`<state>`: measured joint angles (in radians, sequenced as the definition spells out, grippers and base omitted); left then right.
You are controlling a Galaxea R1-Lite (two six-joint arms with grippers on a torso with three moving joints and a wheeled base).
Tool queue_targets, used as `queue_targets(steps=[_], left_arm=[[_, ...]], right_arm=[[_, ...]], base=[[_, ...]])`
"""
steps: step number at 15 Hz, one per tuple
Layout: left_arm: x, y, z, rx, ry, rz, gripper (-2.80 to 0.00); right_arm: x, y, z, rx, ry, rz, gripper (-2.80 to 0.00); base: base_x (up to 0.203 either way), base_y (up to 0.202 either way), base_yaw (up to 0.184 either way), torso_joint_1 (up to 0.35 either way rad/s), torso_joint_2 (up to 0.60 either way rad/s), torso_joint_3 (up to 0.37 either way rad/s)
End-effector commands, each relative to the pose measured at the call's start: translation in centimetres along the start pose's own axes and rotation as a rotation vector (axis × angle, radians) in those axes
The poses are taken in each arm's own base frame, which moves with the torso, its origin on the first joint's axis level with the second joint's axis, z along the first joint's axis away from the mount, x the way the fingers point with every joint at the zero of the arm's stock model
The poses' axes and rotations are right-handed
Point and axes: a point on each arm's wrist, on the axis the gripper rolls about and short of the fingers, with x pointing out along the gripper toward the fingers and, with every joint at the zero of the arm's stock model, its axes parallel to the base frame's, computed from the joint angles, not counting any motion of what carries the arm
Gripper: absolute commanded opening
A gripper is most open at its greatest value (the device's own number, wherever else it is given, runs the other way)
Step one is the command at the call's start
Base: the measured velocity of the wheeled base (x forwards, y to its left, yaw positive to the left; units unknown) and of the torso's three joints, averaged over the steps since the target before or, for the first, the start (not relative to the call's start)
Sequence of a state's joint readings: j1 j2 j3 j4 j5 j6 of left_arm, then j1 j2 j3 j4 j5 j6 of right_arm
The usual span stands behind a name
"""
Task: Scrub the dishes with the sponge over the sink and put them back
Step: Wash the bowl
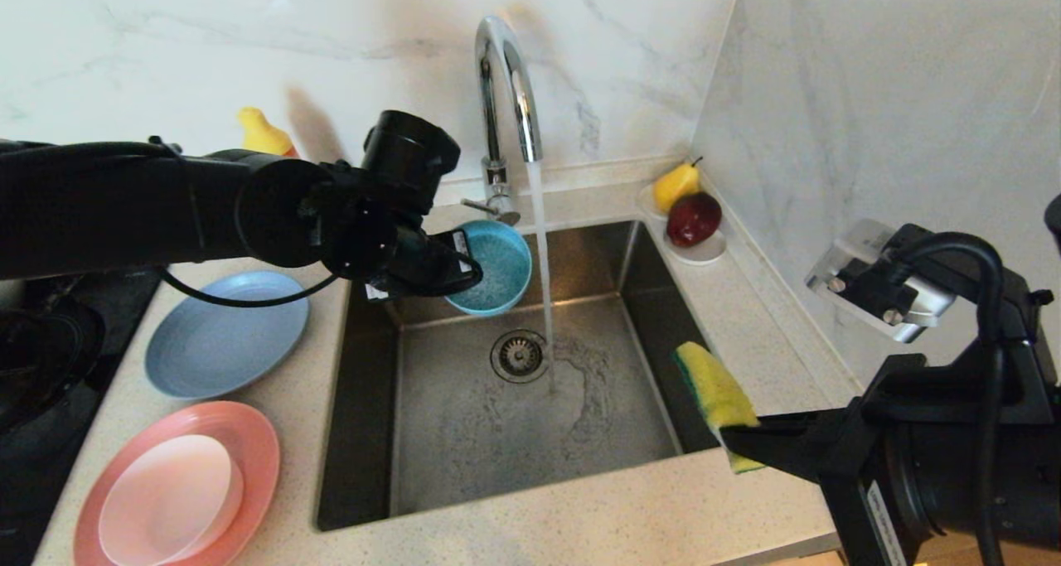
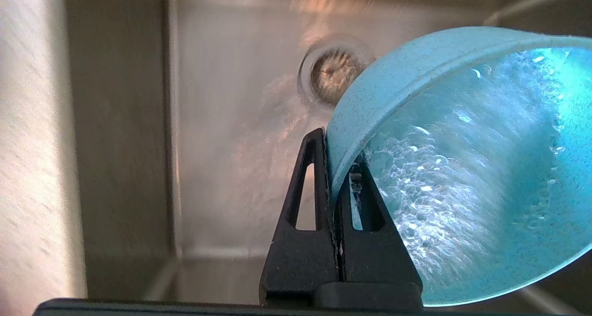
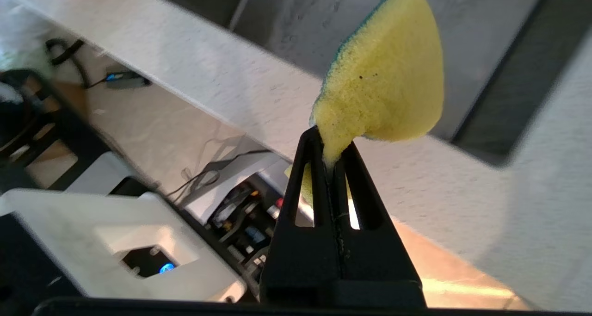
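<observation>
left arm reaches in from the left edge of the head view, roughly level, forearm crossing above the tabletop (image 1: 580, 516) and ending over the back left part of the sink (image 1: 464, 433). left gripper (image 1: 464, 269) is clamped on the rim of the teal bowl (image 1: 496, 269); in the left wrist view the two fingers (image 2: 305, 186) pinch the bowl wall, one outside, one inside. bowl is held tilted, its open side facing toward the front right, above the basin, clear of the floor of the sink. inside of the bowl shows bubbly water in the left wrist view.

tap (image 1: 506, 94) is running; the water stream (image 1: 543, 251) falls just beside the bowl's right rim and lands near the drain strainer (image 1: 519, 355). whether the stream touches the bowl, cannot tell.

right arm comes in from the lower right corner, gripper pointing left and down. right gripper (image 1: 729, 433) is closed on the narrow end of the sponge (image 1: 714, 392); the broad yellow body sticks out past the fingertips, green scouring side facing the sink. sponge sits over the sink's front right edge, well apart from the bowl.

on the tabletop left of the sink: grey-blue plate (image 1: 224, 332) behind, salmon-pink plate (image 1: 249, 442) in front with the pale pink-white bowl (image 1: 170, 500) resting on it. back right corner: small saucer (image 1: 704, 255) with a yellow pear (image 1: 675, 185) and a dark red fruit (image 1: 695, 218).
</observation>
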<state>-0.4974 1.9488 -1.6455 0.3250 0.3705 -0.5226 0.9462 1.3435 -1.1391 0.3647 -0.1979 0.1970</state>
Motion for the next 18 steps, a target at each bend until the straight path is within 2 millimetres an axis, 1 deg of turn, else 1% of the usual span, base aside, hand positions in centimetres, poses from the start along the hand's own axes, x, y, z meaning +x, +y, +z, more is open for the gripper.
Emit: queue_targets(steps=[1, 4, 8, 11, 13, 16, 18], left_arm=[[-3.8, 1.2, 1.1, -0.002, -0.126, -0.051, -2.8], [-6.1, 2.3, 1.1, 0.025, -0.257, -0.091, -2.8], [-8.4, 3.4, 1.0, 0.077, -0.467, -0.155, -2.8], [-9.8, 4.0, 1.0, 0.141, -0.593, -0.172, -2.8], [-11.1, 4.4, 1.2, 0.158, -0.717, -0.19, -2.8], [-12.7, 5.1, 1.0, 0.168, -0.779, -0.227, -2.8], [-13.8, 5.7, 0.8, 0.16, -0.832, -0.276, -2.8]], right_arm=[[0.5, 0.3, -0.1, 0.011, 0.022, 0.026, -2.8], [0.9, 0.5, -0.2, 0.041, 0.046, 0.082, -2.8], [1.5, 0.6, -0.3, 0.06, 0.072, 0.102, -2.8], [2.0, 0.8, -0.3, 0.065, 0.09, 0.121, -2.8], [2.7, 1.2, -0.5, 0.059, 0.114, 0.131, -2.8], [3.4, 1.6, -0.6, 0.061, 0.141, 0.153, -2.8], [3.4, 1.6, -0.8, 0.06, 0.149, 0.159, -2.8]], base=[[0.0, 0.0, 0.0, 0.0, 0.0, 0.0], [0.0, 0.0, 0.0, 0.0, 0.0, 0.0], [0.0, 0.0, 0.0, 0.0, 0.0, 0.0], [0.0, 0.0, 0.0, 0.0, 0.0, 0.0], [0.0, 0.0, 0.0, 0.0, 0.0, 0.0], [0.0, 0.0, 0.0, 0.0, 0.0, 0.0], [0.0, 0.0, 0.0, 0.0, 0.0, 0.0]])
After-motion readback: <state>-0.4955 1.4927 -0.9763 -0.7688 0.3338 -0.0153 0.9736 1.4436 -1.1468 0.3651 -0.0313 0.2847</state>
